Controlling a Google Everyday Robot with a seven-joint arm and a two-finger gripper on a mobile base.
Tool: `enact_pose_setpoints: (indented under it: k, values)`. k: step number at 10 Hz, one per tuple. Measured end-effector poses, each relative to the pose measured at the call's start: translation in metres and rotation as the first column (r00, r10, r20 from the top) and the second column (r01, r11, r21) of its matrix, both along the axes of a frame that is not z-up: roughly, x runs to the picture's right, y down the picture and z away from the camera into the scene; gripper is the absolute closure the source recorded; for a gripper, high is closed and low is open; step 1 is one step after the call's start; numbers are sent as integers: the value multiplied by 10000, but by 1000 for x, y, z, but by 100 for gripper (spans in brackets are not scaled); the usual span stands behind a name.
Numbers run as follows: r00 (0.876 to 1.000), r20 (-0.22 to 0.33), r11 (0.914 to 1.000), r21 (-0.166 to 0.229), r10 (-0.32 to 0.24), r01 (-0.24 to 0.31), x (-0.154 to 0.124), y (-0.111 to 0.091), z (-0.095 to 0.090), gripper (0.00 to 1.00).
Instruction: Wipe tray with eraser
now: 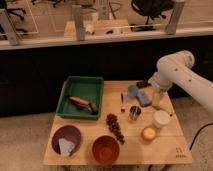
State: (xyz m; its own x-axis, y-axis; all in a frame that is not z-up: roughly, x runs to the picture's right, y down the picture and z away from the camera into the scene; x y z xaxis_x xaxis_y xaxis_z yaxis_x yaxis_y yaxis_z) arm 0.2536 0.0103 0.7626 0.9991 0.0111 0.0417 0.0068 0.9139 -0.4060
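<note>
While tray (pixel 82 87) sits on surface (pixel 170 145) with orange tool (pixel 79 101) inside, eraser (pixel 142 84) lies well right of tray, beside blue pads (pixel 139 95). Claw (pixel 158 99) hangs farther right of tray, just past pads; whether spread or pressed unclear.

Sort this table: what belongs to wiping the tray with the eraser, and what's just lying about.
Job: tray, eraser, gripper over the table beside the blue-grey pads.
Lying about: those pads, orange-red tool in the tray, metal cup, maroon bowl, brown bowl.
</note>
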Motion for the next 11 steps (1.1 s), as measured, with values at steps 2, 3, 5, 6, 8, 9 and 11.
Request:
enact_pose_setpoints:
  k: [2, 3, 5, 6, 8, 9, 11]
  values:
    - [9999, -103, 9991, 426, 31, -26, 0, -35, 35, 20]
    - [9994, -347, 9987, 507, 31, -13, 3, -50, 55, 20]
    - [9986, -522, 9985, 538, 32, -4, -1, -64, 78, 20]
    - [9984, -559, 9985, 551, 28, 3, 1, -66, 78, 20]
    - [9983, -574, 9985, 549, 37, -5, 2, -65, 78, 20]
    - [9983, -576, 9985, 545, 33, -1, 2, -65, 79, 20]
    - [9991, -420, 9977, 679, -19, 47, 3, -69, 83, 20]
